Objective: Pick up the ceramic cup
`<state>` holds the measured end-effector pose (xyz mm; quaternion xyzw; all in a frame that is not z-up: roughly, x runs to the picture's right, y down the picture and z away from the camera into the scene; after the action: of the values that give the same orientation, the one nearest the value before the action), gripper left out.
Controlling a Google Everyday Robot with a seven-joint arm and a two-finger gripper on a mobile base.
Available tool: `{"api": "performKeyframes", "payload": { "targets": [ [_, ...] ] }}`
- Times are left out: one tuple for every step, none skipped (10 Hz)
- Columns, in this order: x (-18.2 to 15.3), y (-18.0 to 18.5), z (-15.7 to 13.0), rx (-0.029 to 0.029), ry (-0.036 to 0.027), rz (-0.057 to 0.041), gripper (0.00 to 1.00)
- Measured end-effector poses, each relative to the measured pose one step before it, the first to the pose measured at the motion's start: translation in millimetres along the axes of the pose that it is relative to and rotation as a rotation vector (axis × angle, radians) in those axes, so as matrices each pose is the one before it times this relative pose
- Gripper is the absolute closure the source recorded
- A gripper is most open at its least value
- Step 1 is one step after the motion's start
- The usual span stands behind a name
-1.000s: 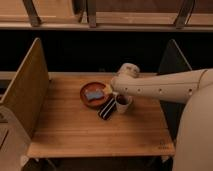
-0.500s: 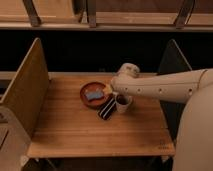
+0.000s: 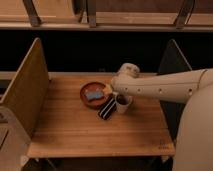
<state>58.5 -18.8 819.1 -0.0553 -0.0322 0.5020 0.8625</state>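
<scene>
The gripper (image 3: 115,95) sits at the rim of the ceramic cup (image 3: 123,103); you cannot tell its opening or hold. The cup stands on the table (image 3: 70,131) beside the bowl (image 3: 93,95). Treat approach as done; 2 steps, the grasp and the lift, likely remain.

**Colours and patterns around the gripper**

We note the gripper (image 3: 117,96) on its cream arm (image 3: 160,89), at the white ceramic cup (image 3: 125,105), whose inside is dark brown. Beside the gripper sits a reddish-brown bowl (image 3: 82,95) holding a blue item (image 3: 92,94). Just beneath lies a black object (image 3: 106,108) with pale stripes, on a light wood-grain table (image 3: 75,131).
</scene>
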Motion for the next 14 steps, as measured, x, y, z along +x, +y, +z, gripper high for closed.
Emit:
{"api": "performKeyframes", "payload": {
  "targets": [
    [0.00, 0.00, 0.00, 0.00000, 0.00000, -0.00003, 0.20],
    [0.01, 0.01, 0.01, -0.00002, 0.00003, 0.00002, 0.20],
    [0.03, -0.03, 0.01, 0.00004, 0.00005, 0.00001, 0.20],
    [-0.03, 0.00, -0.02, 0.00000, -0.00005, 0.00001, 0.20],
    [0.01, 0.04, 0.03, -0.00005, 0.00004, -0.00004, 0.20],
    [0.03, -0.02, 0.00, 0.00002, 0.00001, 0.00004, 0.20],
    [0.01, 0.00, 0.01, 0.00000, 0.00003, -0.00003, 0.20],
    [-0.01, 0.00, 0.00, -0.00001, -0.00001, 0.00000, 0.20],
    [-0.05, 0.01, -0.04, 0.00000, -0.00010, -0.00002, 0.20],
    [0.18, 0.09, 0.07, 0.00041, 0.00100, -0.00036, 0.20],
    [1.56, 1.07, 0.17, 0.00194, 0.00735, -0.00431, 0.20],
    [5.54, 1.82, -0.81, 0.00834, 0.02316, -0.01532, 0.20],
    [6.69, 1.91, -1.93, 0.01199, 0.02848, -0.01884, 0.20],
    [5.07, 2.64, -5.09, 0.01688, 0.03233, -0.01990, 0.20]
  ]
}}
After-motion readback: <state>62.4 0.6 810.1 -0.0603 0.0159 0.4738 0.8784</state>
